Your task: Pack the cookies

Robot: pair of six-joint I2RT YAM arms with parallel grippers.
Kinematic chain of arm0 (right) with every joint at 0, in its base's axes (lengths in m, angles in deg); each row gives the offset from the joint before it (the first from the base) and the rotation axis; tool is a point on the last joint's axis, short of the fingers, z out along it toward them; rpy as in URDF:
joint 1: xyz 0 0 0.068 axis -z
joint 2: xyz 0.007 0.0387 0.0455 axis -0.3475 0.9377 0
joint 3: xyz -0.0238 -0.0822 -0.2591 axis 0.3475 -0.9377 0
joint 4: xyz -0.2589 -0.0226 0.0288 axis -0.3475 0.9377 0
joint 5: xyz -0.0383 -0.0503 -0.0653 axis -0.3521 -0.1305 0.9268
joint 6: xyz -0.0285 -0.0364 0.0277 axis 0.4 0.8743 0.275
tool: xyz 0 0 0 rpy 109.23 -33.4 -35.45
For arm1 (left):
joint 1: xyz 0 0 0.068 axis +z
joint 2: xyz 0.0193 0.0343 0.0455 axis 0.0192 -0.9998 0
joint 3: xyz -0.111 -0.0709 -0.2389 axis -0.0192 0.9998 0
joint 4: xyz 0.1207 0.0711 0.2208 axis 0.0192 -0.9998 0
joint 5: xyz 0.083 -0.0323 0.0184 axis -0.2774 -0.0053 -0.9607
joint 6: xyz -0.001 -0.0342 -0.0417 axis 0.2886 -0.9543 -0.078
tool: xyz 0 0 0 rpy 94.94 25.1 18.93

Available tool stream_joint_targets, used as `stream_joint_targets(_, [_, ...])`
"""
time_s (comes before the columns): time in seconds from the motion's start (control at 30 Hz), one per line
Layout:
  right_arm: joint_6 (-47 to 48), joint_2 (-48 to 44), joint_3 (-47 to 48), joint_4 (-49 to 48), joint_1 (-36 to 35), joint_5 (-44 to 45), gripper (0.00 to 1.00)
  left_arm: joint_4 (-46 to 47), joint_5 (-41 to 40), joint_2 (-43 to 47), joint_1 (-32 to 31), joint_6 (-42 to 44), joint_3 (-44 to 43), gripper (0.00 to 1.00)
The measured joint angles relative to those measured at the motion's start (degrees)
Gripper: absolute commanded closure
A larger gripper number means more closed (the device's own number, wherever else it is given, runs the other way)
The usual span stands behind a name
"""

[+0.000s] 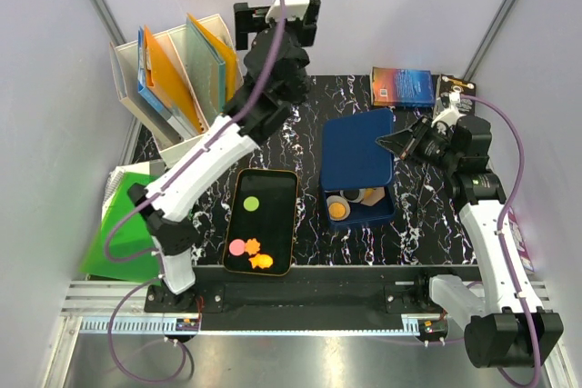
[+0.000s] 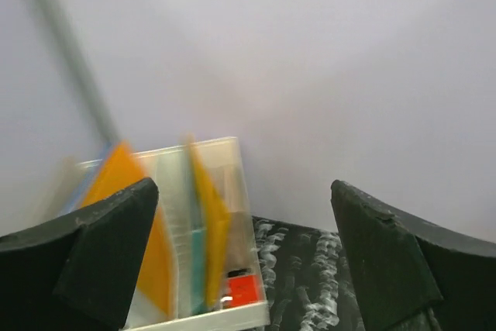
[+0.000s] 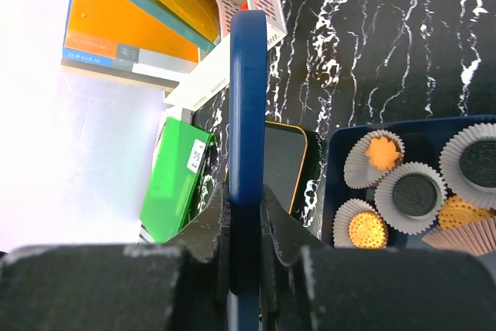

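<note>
**Right gripper** [image 3: 246,224]: the jaws are clenched on the rim of a dark blue lid [image 3: 248,91], which the wrist camera sees edge-on between the two fingers [image 3: 285,230]. In the top view the lid is raised over the far part of a blue box [image 1: 389,211]. The box sits right of the bench's centre.

**Left gripper** [image 2: 244,257]: the jaws are spread wide and released, with nothing between the fingers [image 2: 105,249]. The gripper is held high over the far edge of the bench and faces the back wall.

**Surface and room:** the bench [image 1: 309,134] is black marble with white veins, enclosed by pale grey walls.
- A white file rack [image 1: 173,79] holding orange and blue folders stands at the far left corner.
- A green folder [image 1: 123,233] lies at the left edge.
- A book [image 1: 403,85] lies at the far right corner.

**Cookies:** some sit in the open near part of the box, in white pleated paper cups [image 3: 350,164].
- An orange flower-edged cookie [image 3: 380,153].
- A round orange cookie [image 3: 366,228].
- A dark round one [image 3: 415,194].

The others lie on a black tray [image 1: 277,197] with an orange rim, left of the box by the near edge.
- A round green cookie [image 1: 251,204] lies toward the tray's far end.
- A round pink cookie [image 1: 237,246] and two scalloped orange cookies [image 1: 261,262] lie at its near end.
</note>
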Motion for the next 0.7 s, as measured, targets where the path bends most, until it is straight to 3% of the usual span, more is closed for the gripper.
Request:
stream_joint_targets(0.1, [0.0, 0.2, 0.0, -0.7, 0.0, -0.9, 1.00, -15.8, 17.3, 5.5, 3.0, -19.0, 6.8, 0.01])
stream_joint_targets(0.23, [-0.5, 0.3, 0.0, -1.7, 0.0, -2.3, 1.00, -23.0, 47.2, 16.9, 14.9, -43.2, 29.5, 0.01])
stream_joint_targets(0.4, [-2.0, 0.3, -0.1, -4.3, -0.2, -4.2, 1.00, -11.9, 75.9, 24.4, 30.0, -66.9, 58.6, 0.01])
stream_joint_targets(0.53, [-4.0, 0.3, -1.3, -7.4, -0.3, -6.0, 1.00, 1.7, 92.6, 23.9, 30.7, -81.3, 71.5, 0.01])
stream_joint_targets(0.7, [-5.0, 0.3, -2.3, -8.5, -0.3, -6.5, 1.00, 21.0, 104.9, 23.1, 29.8, -94.6, 80.3, 0.01])
